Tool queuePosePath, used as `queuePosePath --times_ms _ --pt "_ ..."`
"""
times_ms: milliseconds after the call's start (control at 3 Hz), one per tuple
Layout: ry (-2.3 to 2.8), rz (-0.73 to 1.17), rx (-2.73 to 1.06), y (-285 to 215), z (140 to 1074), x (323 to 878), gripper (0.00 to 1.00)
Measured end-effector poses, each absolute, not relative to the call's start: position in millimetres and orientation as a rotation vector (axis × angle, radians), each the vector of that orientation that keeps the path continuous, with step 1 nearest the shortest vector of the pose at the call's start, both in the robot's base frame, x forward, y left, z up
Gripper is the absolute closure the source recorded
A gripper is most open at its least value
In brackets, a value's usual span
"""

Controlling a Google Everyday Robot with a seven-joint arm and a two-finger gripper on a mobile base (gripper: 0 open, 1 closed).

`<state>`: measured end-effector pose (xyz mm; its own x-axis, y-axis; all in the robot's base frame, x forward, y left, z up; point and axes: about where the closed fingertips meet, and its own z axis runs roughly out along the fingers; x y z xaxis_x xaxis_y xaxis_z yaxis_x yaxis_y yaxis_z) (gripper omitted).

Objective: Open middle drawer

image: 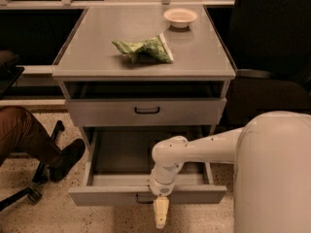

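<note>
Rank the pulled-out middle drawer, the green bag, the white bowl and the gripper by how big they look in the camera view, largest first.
1. middle drawer
2. green bag
3. white bowl and gripper, just in front of the drawer's face: they look alike, and the gripper is nearer the camera, so unranked.

The cabinet (141, 45) is plain grey, top and sides. The middle drawer (146, 194) is the same grey with a small dark handle. Near the top's middle lies a green bag (143, 49) mottled in lighter green, with a white edge. A cream bowl (180, 17) sits at the top's far right corner. The cream-white gripper (161, 216) hangs before the drawer front, over a speckled beige floor (58, 217).
</note>
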<state>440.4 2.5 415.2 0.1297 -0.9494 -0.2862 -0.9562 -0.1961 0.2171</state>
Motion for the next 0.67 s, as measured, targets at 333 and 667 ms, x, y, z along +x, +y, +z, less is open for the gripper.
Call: queuePosePath --times_ms 333,667 --pt "1.98 0.57 -2.347 2.5 415.1 440.3 0.0" --pt "1.982 0.607 -2.364 2.0 412.1 436.0 0.0"
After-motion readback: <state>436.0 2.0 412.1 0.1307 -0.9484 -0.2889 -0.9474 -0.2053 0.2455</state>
